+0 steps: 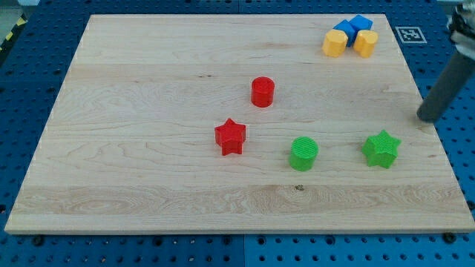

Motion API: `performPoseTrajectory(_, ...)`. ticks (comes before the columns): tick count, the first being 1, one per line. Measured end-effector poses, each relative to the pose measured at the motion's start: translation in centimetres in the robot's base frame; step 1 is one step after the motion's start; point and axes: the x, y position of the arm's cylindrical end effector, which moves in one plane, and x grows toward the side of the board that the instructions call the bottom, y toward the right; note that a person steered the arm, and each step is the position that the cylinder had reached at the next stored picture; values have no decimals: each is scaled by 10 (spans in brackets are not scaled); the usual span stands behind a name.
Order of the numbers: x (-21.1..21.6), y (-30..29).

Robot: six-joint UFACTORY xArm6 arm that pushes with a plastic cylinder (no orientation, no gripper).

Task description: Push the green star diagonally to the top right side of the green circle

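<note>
The green star (381,148) lies on the wooden board at the lower right. The green circle (303,153) lies to its left, about level with it, a clear gap between them. My tip (427,118) is at the board's right edge, above and to the right of the green star and apart from it. The rod slants up to the view's right edge.
A red circle (262,92) sits near the board's middle and a red star (231,136) below and left of it. At the top right is a cluster of two blue blocks (352,28) and two yellow blocks (335,43). The board's right edge (438,148) runs close to the green star.
</note>
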Motion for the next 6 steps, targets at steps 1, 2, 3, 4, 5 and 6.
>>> performPoseTrajectory(1,54,-3)
performPoseTrajectory(2,80,-12)
performPoseTrajectory(3,80,-40)
performPoseTrajectory(4,80,-49)
performPoseTrajectory(5,78,-49)
performPoseTrajectory(6,69,-55)
